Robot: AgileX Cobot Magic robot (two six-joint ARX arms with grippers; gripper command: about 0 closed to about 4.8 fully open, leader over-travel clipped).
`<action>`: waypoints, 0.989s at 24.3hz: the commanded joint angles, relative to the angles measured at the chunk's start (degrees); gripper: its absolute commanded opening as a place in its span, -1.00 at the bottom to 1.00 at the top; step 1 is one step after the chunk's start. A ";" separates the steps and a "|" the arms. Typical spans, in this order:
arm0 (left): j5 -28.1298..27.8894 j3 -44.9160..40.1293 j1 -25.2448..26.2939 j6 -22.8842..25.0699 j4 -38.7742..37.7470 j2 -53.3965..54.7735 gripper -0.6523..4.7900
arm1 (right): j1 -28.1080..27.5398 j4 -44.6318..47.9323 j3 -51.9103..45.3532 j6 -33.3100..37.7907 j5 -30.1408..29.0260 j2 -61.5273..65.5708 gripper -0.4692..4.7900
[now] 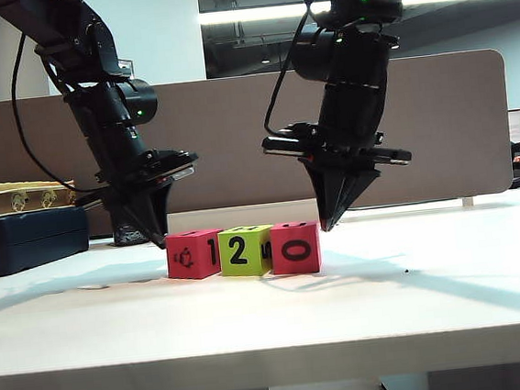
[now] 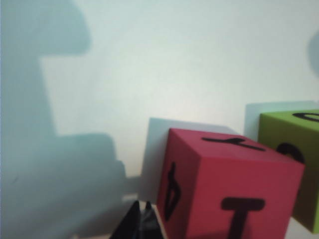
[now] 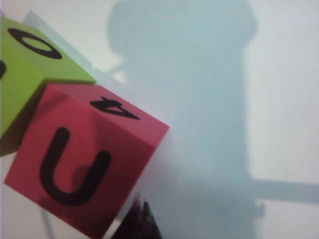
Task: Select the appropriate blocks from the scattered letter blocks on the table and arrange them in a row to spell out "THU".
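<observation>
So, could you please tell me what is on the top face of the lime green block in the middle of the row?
The green block shows a black H on top; its oval, an O or zero, is on a side face.

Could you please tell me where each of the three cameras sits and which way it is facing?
Exterior view: low at the table's front edge, facing both arms and the block row.
Left wrist view: on the left arm, looking past the shut left end effector at the T block.
Right wrist view: behind the shut right end effector, facing the U block.
Both wrist views share the green block.
</observation>
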 commanded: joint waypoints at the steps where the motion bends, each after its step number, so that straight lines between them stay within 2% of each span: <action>1: 1.18 0.02 -1.51 0.17 1.03 -0.02 -0.78 | 0.59 1.51 0.11 0.26 -0.52 0.04 -0.84; 4: 3.34 0.02 -2.40 0.00 1.55 0.44 -0.78 | 0.59 2.08 0.11 0.24 -0.70 0.04 -0.84; 14: 4.04 0.02 -6.84 -0.02 0.92 0.79 -0.78 | 0.46 3.06 0.13 -0.09 -0.02 0.07 -0.84; 20: 4.07 0.02 -9.07 -1.55 0.63 0.79 -0.78 | 0.46 1.44 0.11 -2.67 0.00 0.17 -0.84; 24: 4.02 0.02 -9.14 -0.59 -1.81 0.76 -0.78 | 0.46 -1.42 0.13 -4.04 4.68 0.17 -0.84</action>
